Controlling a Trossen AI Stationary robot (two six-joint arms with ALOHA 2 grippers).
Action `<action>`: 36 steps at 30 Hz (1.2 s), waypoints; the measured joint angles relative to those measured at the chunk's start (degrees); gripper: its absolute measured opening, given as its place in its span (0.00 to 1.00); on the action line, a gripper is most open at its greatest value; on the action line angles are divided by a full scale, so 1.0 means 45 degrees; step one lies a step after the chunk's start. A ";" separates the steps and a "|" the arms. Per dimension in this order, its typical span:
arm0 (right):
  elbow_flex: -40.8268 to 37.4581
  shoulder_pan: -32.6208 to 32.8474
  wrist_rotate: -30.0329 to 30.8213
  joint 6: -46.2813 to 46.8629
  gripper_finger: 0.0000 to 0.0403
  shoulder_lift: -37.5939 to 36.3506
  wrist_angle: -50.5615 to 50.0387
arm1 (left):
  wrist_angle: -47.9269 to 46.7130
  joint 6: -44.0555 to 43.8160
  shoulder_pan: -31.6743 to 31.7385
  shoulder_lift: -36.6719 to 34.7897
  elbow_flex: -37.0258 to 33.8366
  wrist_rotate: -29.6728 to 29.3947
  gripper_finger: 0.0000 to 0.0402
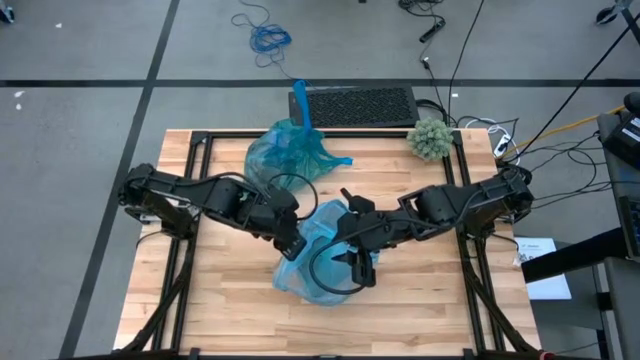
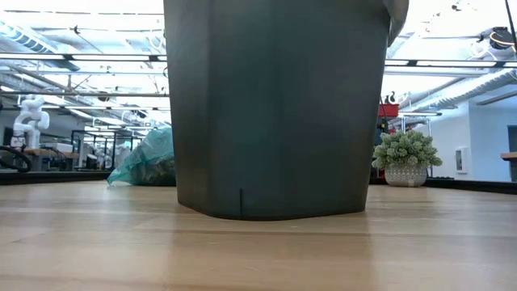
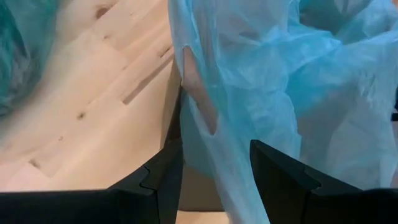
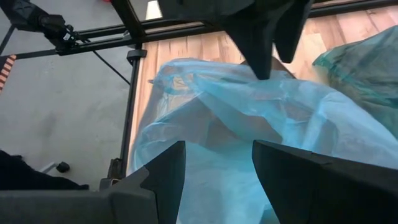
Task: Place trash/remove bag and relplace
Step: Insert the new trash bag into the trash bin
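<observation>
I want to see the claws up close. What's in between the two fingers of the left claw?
A fold of the light blue bag hangs between the left claw's fingers, with bare wooden table beside it. The left wrist view shows this.

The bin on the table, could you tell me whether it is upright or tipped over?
Upright: in the low view the bin stands on its flat base on the table.

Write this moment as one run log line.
left gripper: part open around fold of new bag | right gripper: open above bag | full bag: aside
</observation>
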 joint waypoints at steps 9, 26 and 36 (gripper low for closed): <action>0.0000 -0.0073 -0.0005 -0.0080 0.45 0.0000 -0.0055 | -0.0151 0.0956 0.0102 0.0486 -0.0010 -0.0026 0.39; 0.0000 -0.0315 0.0029 -0.0276 0.45 0.0000 -0.0706 | -0.1763 0.0210 0.0121 -0.0039 -0.0010 -0.0541 0.01; 0.0000 -0.0644 0.0009 -0.0309 0.45 0.0000 -0.1503 | -0.2518 -0.0472 0.0012 -0.0034 -0.0010 -0.0879 0.00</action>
